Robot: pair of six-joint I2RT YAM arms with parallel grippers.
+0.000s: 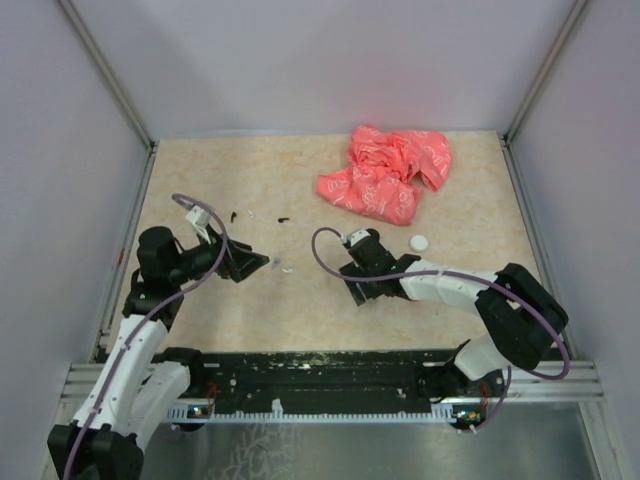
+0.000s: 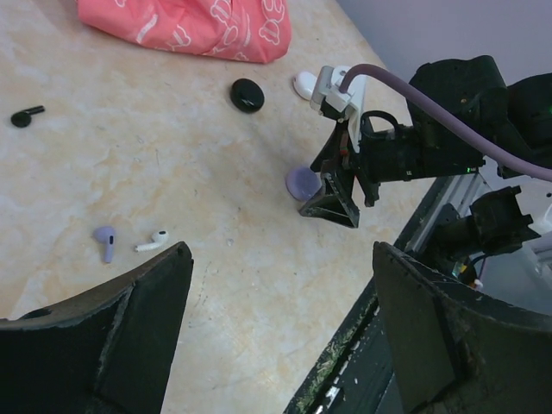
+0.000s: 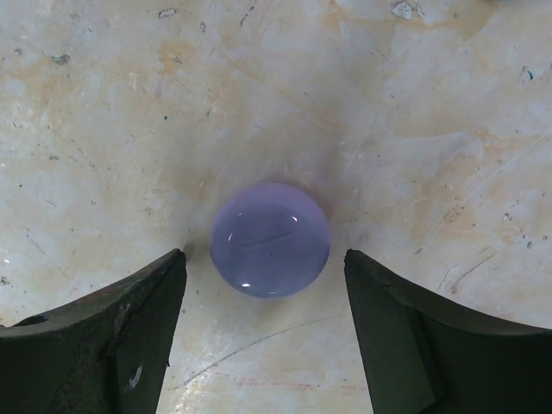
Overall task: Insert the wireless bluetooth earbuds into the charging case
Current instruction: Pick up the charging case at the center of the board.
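A pale purple earbud (image 2: 105, 242) and a white earbud (image 2: 152, 241) lie side by side just ahead of my left gripper (image 2: 280, 259), which is open and empty. A black earbud (image 2: 26, 115) lies farther off. In the top view, more black (image 1: 233, 215) and white (image 1: 252, 213) bits lie at the back left. My right gripper (image 3: 263, 259) is open, low over the table. A round purple charging case (image 3: 270, 239) lies shut between and just ahead of its fingertips, untouched. It also shows in the left wrist view (image 2: 304, 183).
A crumpled pink bag (image 1: 385, 170) lies at the back right. A round white case (image 1: 418, 243) sits beside the right arm, and a round black case (image 2: 247, 94) lies near it. The table's black front rail (image 1: 320, 370) runs along the near edge.
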